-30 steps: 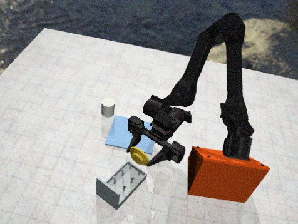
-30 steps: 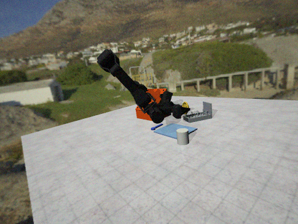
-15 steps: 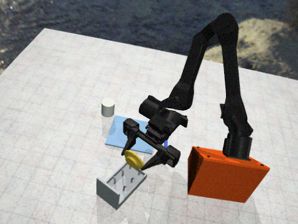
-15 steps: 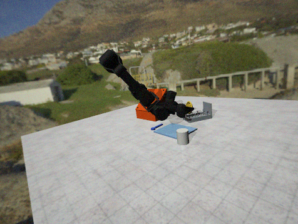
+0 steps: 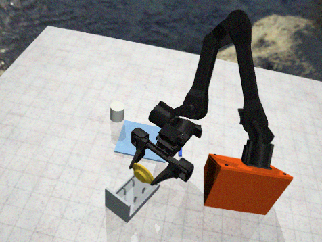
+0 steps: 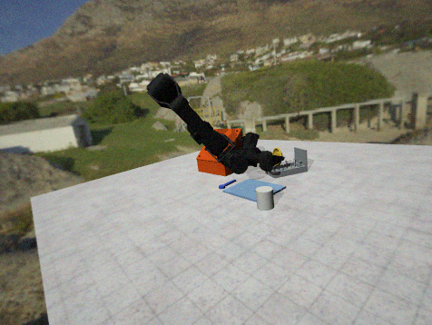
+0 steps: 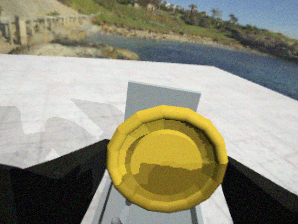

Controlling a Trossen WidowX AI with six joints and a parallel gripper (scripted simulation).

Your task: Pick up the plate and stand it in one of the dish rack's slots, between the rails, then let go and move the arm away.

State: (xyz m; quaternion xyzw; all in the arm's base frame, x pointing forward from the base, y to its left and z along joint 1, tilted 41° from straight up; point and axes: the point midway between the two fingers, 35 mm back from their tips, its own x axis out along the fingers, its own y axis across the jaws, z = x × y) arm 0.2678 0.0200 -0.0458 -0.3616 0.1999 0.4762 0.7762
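Observation:
The yellow plate is held by its two side edges between the fingers of my gripper, which is shut on it. The plate stands roughly upright, its round face toward the wrist camera. It is over the near-arm end of the grey dish rack. The rack's tall end wall is at the far end from the arm, and short pegs show inside it. The plate hides part of the rack in the wrist view. Whether the plate touches the rack I cannot tell.
A light blue mat lies behind the gripper, with a grey cylinder standing by its corner. A blue utensil lies beside the mat. The orange base box stands to the right in the top view.

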